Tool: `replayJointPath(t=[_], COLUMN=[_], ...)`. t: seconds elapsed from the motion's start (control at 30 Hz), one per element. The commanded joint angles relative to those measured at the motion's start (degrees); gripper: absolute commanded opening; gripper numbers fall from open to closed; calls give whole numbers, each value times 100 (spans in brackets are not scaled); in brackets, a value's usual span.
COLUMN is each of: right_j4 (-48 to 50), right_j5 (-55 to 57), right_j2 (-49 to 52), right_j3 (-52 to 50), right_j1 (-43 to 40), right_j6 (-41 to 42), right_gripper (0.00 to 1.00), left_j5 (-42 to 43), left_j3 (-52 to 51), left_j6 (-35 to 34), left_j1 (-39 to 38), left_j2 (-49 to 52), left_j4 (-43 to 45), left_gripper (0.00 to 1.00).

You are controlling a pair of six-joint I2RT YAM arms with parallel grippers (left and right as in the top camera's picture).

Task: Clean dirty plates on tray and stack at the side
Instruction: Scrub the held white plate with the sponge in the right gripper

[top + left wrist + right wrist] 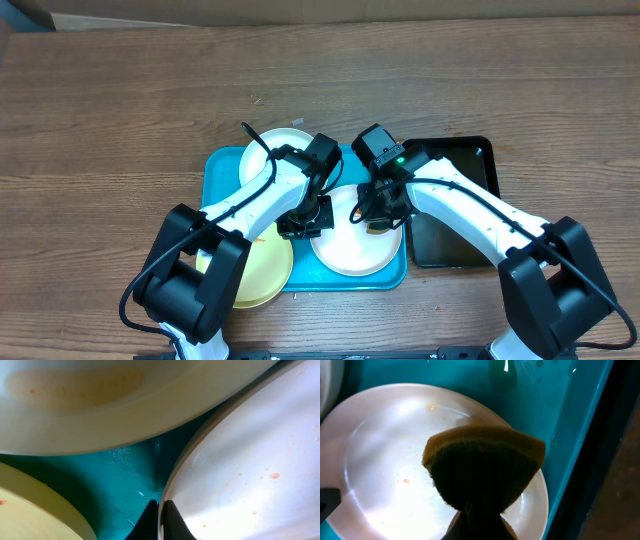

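On the turquoise tray (217, 170) lie two white plates: one at the back (272, 148) and one at the front right (350, 250). A pale yellow plate (262, 275) overlaps the tray's front left edge. My left gripper (305, 222) is shut on the left rim of the front white plate (250, 460), which carries small orange-red specks; its fingertips (161, 510) pinch the edge. My right gripper (383, 215) is shut on a yellow-brown sponge (485, 460) held over the right half of that same plate (385, 460). The back plate (125, 405) shows a faint smear.
A black basin (462, 200) of dark water stands against the tray's right side, seen as a dark strip (625, 460) in the right wrist view. The tray's bare floor (125, 475) is wet between the plates. Brown wooden tabletop (100, 100) surrounds everything.
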Motion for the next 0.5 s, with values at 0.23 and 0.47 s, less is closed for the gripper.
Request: replayJointPath(t=[0.23, 0.47], right_j4=[741, 754], right_j5=[114, 393], right_j2=[42, 293], right_j3=[-516, -542], right_j1=[-15, -76], right_j6=[208, 855], right_gripper=[4, 4], left_j5=[39, 39], left_j3=[-24, -24], left_j6=[-11, -11], left_j1=[31, 31], left_j2=[52, 52], left_j4=[-11, -44], left_gripper=[4, 4])
